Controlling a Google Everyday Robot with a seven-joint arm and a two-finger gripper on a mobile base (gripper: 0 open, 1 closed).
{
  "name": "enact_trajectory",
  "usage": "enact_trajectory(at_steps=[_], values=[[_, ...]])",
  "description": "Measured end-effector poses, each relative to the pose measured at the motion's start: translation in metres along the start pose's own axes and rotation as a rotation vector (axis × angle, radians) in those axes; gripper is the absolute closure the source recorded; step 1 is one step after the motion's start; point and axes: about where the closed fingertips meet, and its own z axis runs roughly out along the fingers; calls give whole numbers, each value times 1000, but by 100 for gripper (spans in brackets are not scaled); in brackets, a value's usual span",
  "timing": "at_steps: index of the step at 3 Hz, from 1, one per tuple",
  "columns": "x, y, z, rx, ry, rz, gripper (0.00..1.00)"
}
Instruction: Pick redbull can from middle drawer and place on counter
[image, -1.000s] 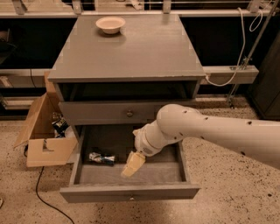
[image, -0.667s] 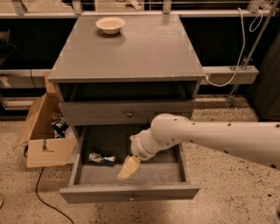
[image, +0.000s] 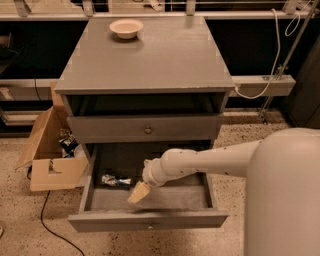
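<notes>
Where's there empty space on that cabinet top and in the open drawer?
Nearly all the counter is bare; only a bowl sits at its back left. In the drawer, the front right is free. The left is crowded: the can lies there, with the end effector just right of it.

Stretched leftward from the near right: white arm (image: 215, 159), wrist tipped down, cream gripper (image: 138, 192) pointing down-left, near side.

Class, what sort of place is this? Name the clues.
Probably a robot lab: speckled floor, open cardboard box, loose cable. The gripper hangs in the middle drawer near the can.
</notes>
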Motion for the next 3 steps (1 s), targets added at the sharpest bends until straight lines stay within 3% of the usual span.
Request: enact_trajectory(at_steps=[2, 3], values=[[11, -25, 77, 20, -74, 62, 0], [1, -25, 105, -1, -113, 77, 0]])
